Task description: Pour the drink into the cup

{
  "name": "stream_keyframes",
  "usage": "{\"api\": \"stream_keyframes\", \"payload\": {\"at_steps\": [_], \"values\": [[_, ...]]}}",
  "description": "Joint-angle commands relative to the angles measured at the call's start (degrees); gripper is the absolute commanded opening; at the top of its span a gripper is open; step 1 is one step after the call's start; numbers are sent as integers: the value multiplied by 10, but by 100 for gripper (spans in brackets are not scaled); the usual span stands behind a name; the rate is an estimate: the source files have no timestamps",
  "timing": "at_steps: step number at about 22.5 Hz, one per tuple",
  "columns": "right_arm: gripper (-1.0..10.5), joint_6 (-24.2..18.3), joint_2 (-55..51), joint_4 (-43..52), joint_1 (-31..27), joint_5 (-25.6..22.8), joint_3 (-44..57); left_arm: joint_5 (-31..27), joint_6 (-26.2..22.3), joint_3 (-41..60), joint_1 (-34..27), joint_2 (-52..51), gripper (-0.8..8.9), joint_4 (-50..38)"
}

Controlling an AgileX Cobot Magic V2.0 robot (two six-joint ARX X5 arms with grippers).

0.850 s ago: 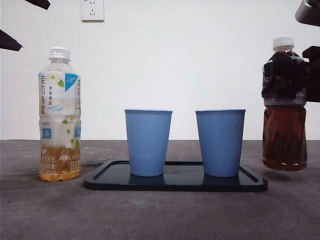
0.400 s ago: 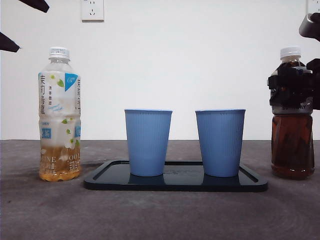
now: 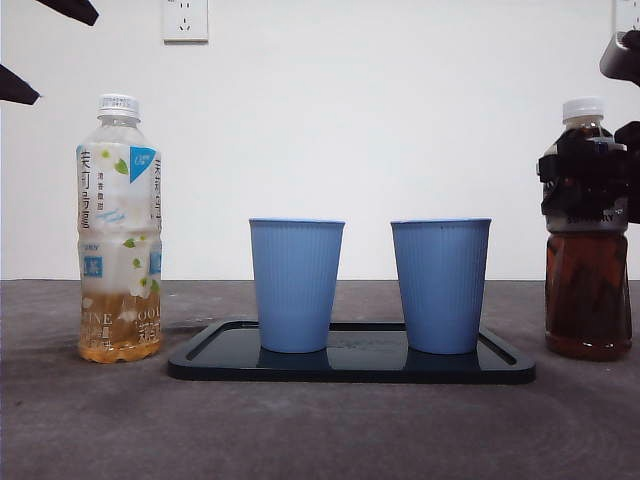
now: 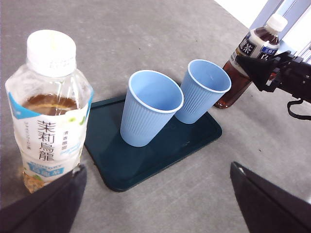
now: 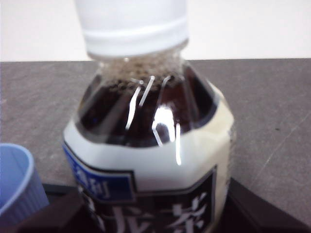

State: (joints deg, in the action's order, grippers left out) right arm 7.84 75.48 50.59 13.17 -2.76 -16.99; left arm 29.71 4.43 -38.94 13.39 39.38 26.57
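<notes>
- Pinched dark bottle (image 3: 587, 240) with right tool (image 3: 592, 178), upright on worktop (image 3: 320, 420), at 3 o'clock of cups (image 3: 441, 285).
- Held left tool (image 4: 155, 194) spread, by pale bottle (image 4: 48, 107).

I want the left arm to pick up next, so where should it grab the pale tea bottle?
Probably the jasmine tea bottle at its labelled mid-body, coming in level from the side away from the tray. It stands upright, capped, apart from the cups, and the left gripper hovers above and to the left of it, open.

Two ribbed light-blue paper cups (image 3: 296, 285) (image 3: 441, 285), a dark teal tray (image 3: 350, 365), a white-capped dark tea bottle (image 3: 586, 230), a floral-labelled jasmine tea bottle (image 3: 119, 230) (pale amber liquid).
</notes>
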Motion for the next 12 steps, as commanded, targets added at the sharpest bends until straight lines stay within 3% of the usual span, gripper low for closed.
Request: {"api": "stream_keyframes", "payload": {"at_steps": [1, 7, 12], "values": [[207, 7, 2, 29, 1, 0, -10, -2, 3, -11, 2, 4, 464, -6], [225, 8, 9, 29, 1, 0, -10, -2, 3, -11, 2, 4, 464, -6], [425, 7, 8, 28, 1, 0, -10, -2, 3, -11, 2, 4, 464, -6]]}}
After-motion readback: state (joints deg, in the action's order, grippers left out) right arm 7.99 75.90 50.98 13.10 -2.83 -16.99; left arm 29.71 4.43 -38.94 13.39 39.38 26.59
